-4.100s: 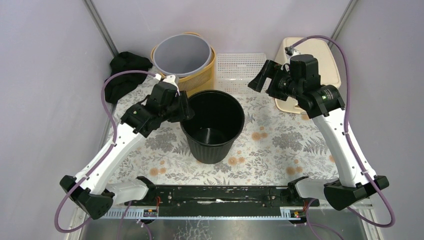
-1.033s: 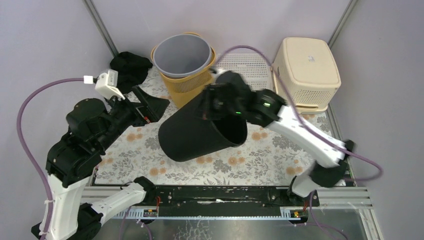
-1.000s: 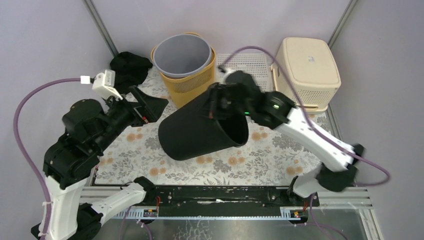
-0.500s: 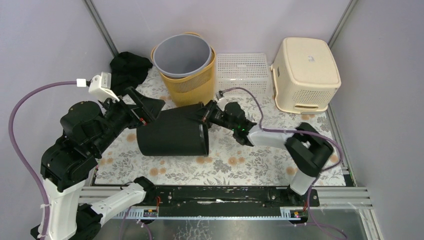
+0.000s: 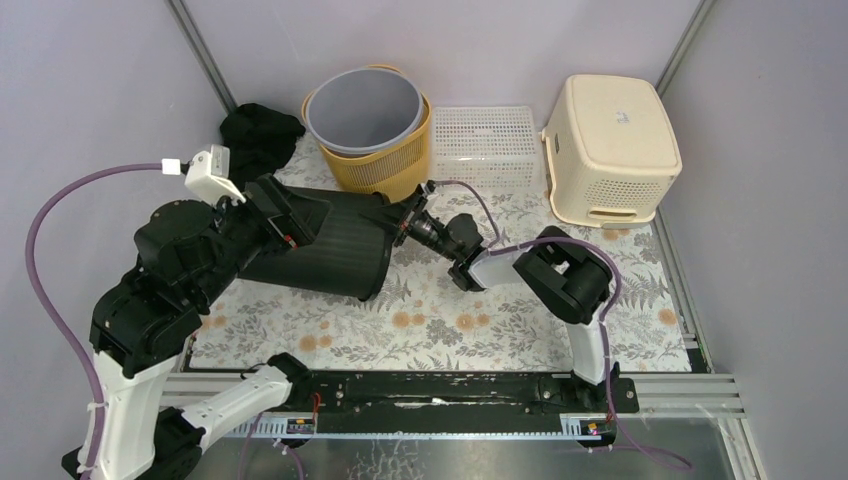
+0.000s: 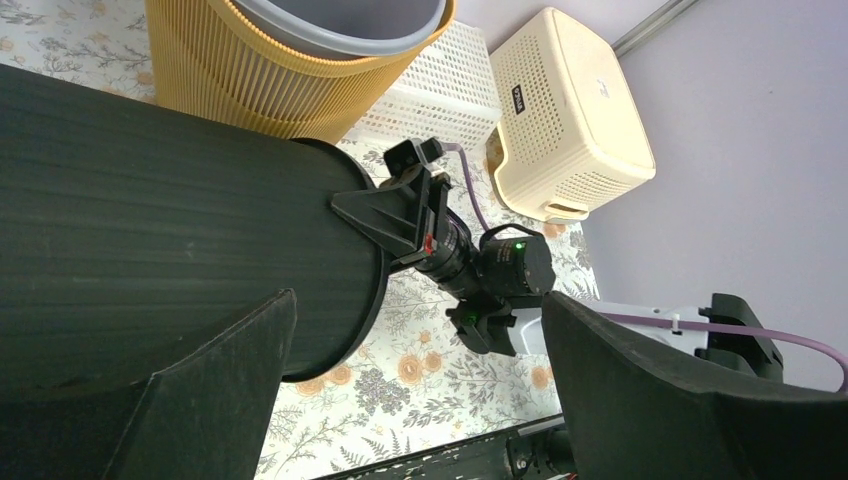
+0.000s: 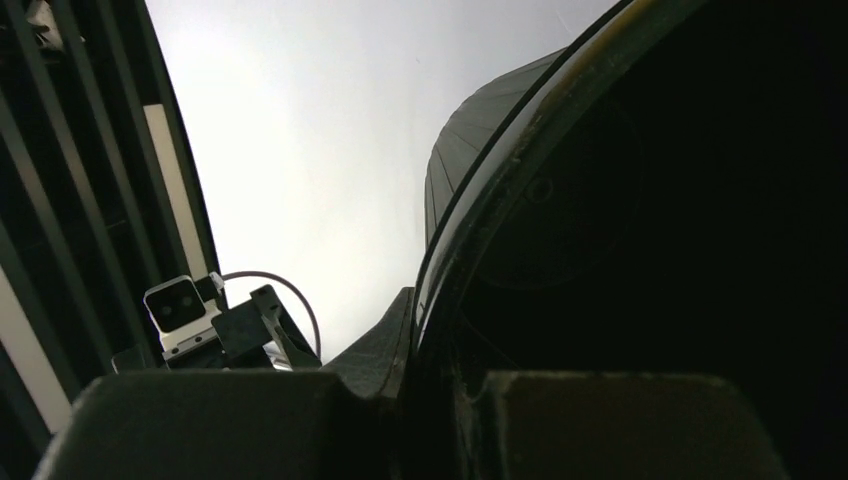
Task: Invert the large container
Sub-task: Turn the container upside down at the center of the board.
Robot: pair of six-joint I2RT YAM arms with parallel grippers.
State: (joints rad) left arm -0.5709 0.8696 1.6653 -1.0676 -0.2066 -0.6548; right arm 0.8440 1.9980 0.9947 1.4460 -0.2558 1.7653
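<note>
One grip only — my right gripper (image 5: 398,214) is clamped on the rim of the large black ribbed plastic bucket (image 5: 325,250), one finger inside the mouth, one outside. Bucket lies on its side, left of centre on the floral worktop (image 5: 520,310), mouth toward the right edge. My left gripper (image 5: 293,212) is spread wide over its wall — contact unclear. Yellow ribbed basket (image 5: 385,165) stands just behind, by the far edge.

Container (image 5: 335,248) base behind left arm (image 5: 190,255)
</note>
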